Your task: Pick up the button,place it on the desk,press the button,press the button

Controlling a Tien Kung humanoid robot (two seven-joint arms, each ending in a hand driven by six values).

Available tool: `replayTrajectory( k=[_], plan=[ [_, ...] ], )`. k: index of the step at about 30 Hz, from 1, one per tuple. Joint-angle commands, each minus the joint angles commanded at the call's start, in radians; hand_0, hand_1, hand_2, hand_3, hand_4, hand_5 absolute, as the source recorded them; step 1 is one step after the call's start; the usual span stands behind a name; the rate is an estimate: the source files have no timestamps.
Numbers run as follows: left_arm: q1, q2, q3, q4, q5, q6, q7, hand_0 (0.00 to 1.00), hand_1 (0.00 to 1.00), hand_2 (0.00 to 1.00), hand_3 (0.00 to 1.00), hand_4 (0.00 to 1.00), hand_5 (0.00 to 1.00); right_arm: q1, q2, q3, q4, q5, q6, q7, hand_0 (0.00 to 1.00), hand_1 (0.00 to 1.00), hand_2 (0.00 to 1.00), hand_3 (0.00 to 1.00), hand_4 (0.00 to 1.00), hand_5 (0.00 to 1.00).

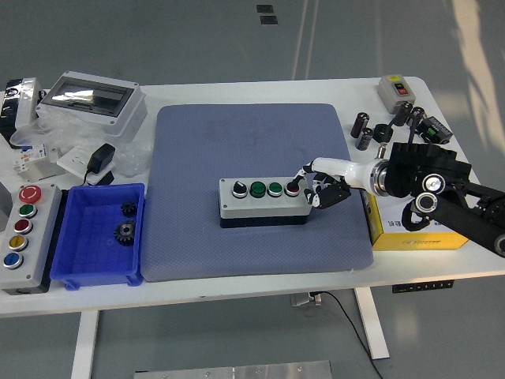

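1. Right hand (316,185) reaches in from the right over the blue mat (197,142). One finger (301,173) is stretched out, its tip at the red button (293,189); the other fingers are curled under the palm. It holds nothing.
2. Whether the fingertip is pressing the button down or only touching it cannot be told from this view.
3. Button box (263,201) lies flat on the mat, near the middle and toward the near edge. Its long axis runs left to right, with four controls in a row: a black knob at the left, two green buttons, then the red one at the right end.
4. Key relation: the box lies just left of the hand, its red end nearest, so the right arm is the one placed to press. Left hand is not in view.
5. Judgement: the box is already set down; the pressing step is in hand.
6. Farther out on the white worktop (260,288): a yellow carton (410,235) under the right forearm, a blue bin (99,272) left of the mat.
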Motion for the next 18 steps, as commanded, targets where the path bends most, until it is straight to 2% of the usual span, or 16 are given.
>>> replayTrajectory(
  k=[6, 10, 14, 18],
  plan=[
    [0.001, -0.001, 0.005, 0.0, -0.005, 0.0, -0.002, 0.625, 0.504, 0.525, 0.586, 0.589, 0.215, -0.004, 0.005, 0.0, -0.002, 0.0, -0.005, 0.009, 0.002, 0.131, 0.25, 0.764, 0.237, 0.107],
    [0.002, -0.001, 0.005, 0.0, -0.005, -0.001, -0.001, 0.625, 0.505, 0.525, 0.586, 0.591, 0.217, -0.012, -0.005, 0.049, 0.027, 0.02, 0.006, 0.023, 0.002, 0.129, 0.247, 0.76, 0.237, 0.109],
    [0.007, 0.002, 0.005, 0.0, -0.008, 0.0, -0.002, 0.625, 0.505, 0.525, 0.586, 0.592, 0.217, -0.039, -0.048, 0.14, 0.086, 0.045, 0.045, 0.032, 0.002, 0.124, 0.245, 0.76, 0.241, 0.111],
    [0.011, 0.012, 0.002, 0.0, -0.007, 0.001, -0.002, 0.625, 0.505, 0.525, 0.586, 0.592, 0.217, -0.106, -0.1, 0.264, 0.14, 0.029, 0.072, 0.035, 0.002, 0.124, 0.245, 0.76, 0.241, 0.111]
  ],
)
